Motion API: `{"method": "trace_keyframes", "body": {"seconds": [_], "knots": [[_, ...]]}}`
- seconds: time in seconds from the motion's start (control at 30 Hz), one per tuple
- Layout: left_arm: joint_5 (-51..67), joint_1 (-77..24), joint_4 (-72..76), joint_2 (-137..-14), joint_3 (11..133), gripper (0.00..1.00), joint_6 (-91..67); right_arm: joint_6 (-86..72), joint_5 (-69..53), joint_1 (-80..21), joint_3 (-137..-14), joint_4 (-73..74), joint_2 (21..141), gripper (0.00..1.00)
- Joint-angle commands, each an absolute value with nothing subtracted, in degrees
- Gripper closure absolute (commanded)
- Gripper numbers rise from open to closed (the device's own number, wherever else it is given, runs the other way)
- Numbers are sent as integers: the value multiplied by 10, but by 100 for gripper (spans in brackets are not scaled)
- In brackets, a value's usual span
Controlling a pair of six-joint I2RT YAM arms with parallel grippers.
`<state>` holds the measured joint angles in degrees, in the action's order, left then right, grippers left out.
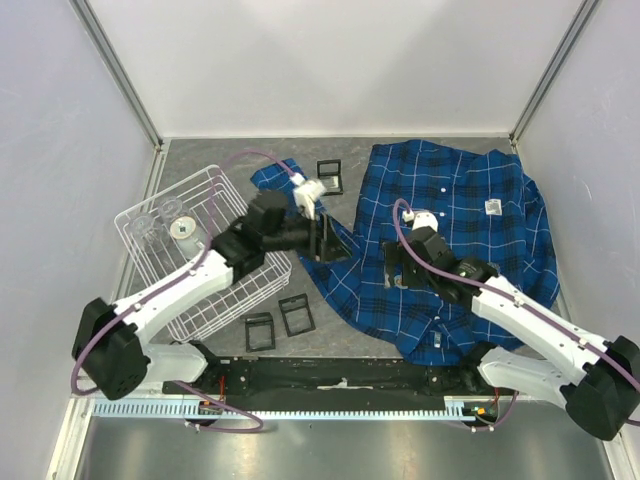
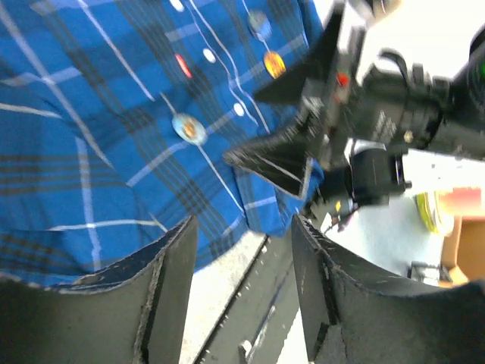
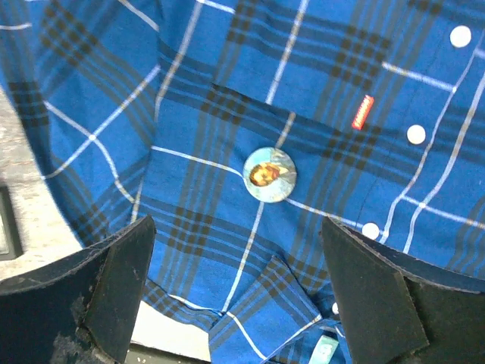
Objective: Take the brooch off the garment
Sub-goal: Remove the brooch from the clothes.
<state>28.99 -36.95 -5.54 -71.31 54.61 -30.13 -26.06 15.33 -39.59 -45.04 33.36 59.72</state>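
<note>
a: the right gripper [image 3: 236, 227]?
b: fingers [image 3: 379, 303] spread wide, gripping nothing. they hover over the brooch [image 3: 269, 174], which sits just ahead of the tips, midway between them. the wrist tips downward, and the arm reaches in across the garment [image 3: 98, 91].
a: and the left gripper [image 2: 242, 224]?
b: jaws partly apart and empty, stopped short of the brooch at the garment's edge, with the arm stretched in from the side. the brooch is pinned on the garment's chest.
</note>
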Motion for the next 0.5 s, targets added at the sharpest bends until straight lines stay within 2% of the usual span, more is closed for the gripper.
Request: {"method": "trace_keyframes", "body": {"seconds": [0.0, 0.07, 0.17, 0.2, 0.23, 0.3, 0.4, 0.47], "knots": [[265, -465, 16, -756, 537, 43, -288, -351, 200, -395, -418, 321, 563, 3], [225, -509, 20, -779, 541, 47, -267, -391, 225, -396, -410, 333, 552, 5], [187, -549, 19, -831, 563, 54, -236, -439, 251, -394, -384, 348, 527, 15], [179, -555, 17, -846, 576, 57, -231, -446, 252, -392, -369, 348, 513, 27], [170, -560, 14, -869, 582, 60, -233, -452, 254, -389, -361, 348, 509, 35], [164, -570, 16, -889, 595, 61, -245, -455, 253, -378, -342, 339, 503, 49], [158, -584, 23, -927, 613, 64, -261, -447, 240, -360, -328, 330, 507, 49], [143, -586, 24, -953, 622, 70, -277, -446, 235, -343, -322, 324, 505, 50]]}}
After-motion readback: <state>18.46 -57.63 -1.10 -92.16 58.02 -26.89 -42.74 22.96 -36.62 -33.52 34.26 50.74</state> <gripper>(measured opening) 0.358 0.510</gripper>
